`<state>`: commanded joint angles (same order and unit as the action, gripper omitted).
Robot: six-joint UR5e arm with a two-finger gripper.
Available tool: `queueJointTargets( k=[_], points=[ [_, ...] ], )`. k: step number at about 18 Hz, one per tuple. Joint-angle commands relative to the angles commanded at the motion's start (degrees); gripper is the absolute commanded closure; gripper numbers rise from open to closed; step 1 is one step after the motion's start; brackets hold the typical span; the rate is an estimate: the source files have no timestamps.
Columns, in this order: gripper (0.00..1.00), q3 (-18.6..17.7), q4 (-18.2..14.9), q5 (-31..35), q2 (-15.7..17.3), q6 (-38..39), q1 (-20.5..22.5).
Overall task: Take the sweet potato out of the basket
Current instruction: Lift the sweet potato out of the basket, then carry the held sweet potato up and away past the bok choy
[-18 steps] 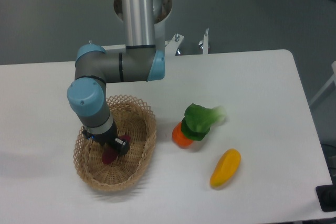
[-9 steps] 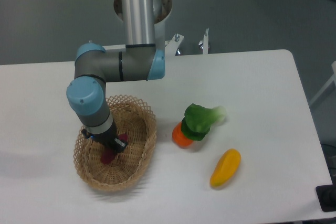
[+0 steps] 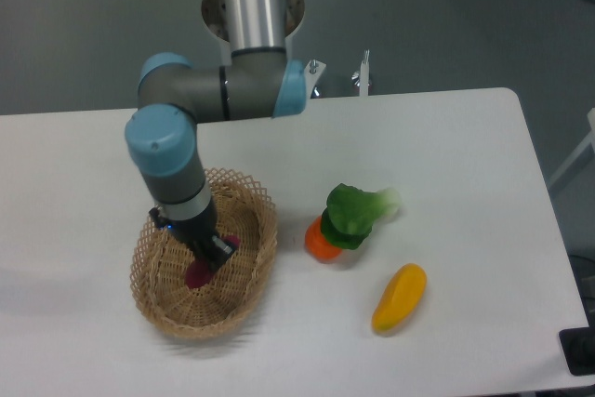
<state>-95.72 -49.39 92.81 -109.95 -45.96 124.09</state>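
One sweet potato (image 3: 198, 272) over the basket (image 3: 249, 271), magenta showing either side of my fingers (image 3: 216, 255) | looks light, stiff, smooth; grip mid-body | clamp state: cannot tell.

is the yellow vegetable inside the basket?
No, the yellow vegetable lies on the bare table, well to the right of the basket and apart from it.

I see my gripper (image 3: 214, 253) lifting up over the basket (image 3: 251, 271), its fingers closed around the sweet potato (image 3: 198, 273).
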Motion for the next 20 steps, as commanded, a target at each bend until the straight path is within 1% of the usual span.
queueJointTargets(
  k=[1,2,3,5,7,8,10,12,16,18,20],
  points=[
    [0.69,1.1,-0.1,-0.2,0.9,-0.4,1.3],
    [0.69,2.3,-0.5,-1.1,1.1,-0.7,2.5],
    [0.69,3.4,-1.7,-2.4,1.1,-1.2,3.9],
    [0.69,5.9,-6.4,-4.8,1.6,-3.2,7.4],
    [0.69,7.6,-11.2,-6.1,3.4,-7.7,10.8],
    [0.69,8.1,-12.9,-6.4,3.7,-9.9,12.6],
    [0.69,8.4,-15.7,-7.6,5.3,-14.4,16.3],
    [0.69,8.4,-17.7,-8.9,6.3,-19.6,20.1],
    [0.69,8.4,-22.2,-9.4,7.6,-29.3,26.3],
    [0.69,8.4,-23.6,-9.4,8.3,-32.9,28.8],
    [0.69,8.4,-24.0,-9.5,8.4,-35.3,30.2]
  ],
)
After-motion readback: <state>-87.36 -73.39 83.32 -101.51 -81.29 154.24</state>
